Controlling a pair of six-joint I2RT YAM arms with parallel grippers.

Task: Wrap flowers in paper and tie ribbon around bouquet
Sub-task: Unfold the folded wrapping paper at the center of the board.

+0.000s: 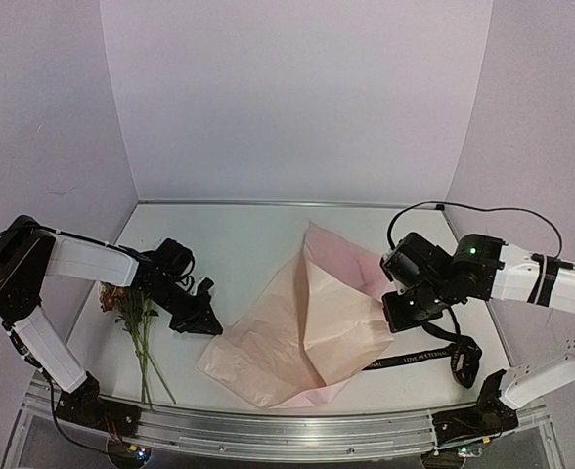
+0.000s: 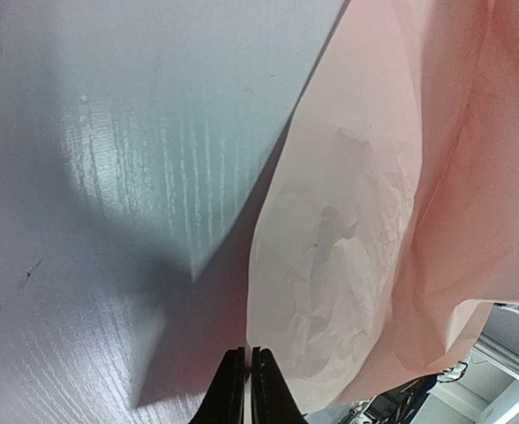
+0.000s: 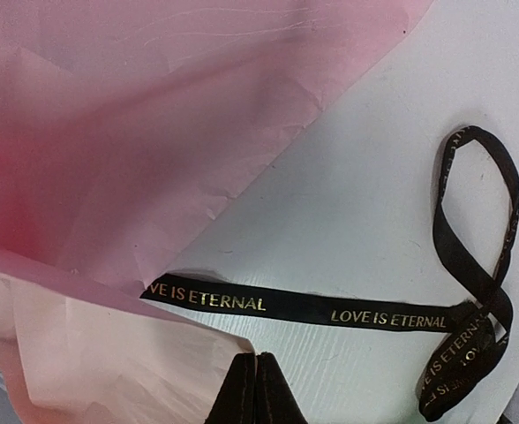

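Currently: both grippers closed at the paper (image 1: 297, 332); flowers (image 1: 136, 318) not yet wrapped, ribbon (image 3: 348, 315) lying loose.

Only from the top view is the whole layout read. The paper is seen creased and partly folded over itself mid-table (image 1: 239, 244). The flowers are laid flat to its left, apart from it, stems toward the near edge. The ribbon's gold lettering, "LOVE IS ETERNAL", is legible only in the right wrist view. There one end is seen touching the paper's edge and the other curled into a loop. The left gripper (image 2: 246, 353) is shown by its wrist view with fingers pressed together right at the paper's left edge; whether the sheet is pinched cannot be told. The right gripper (image 3: 256, 360) is closed on the paper's corner, holding it up beside the ribbon.
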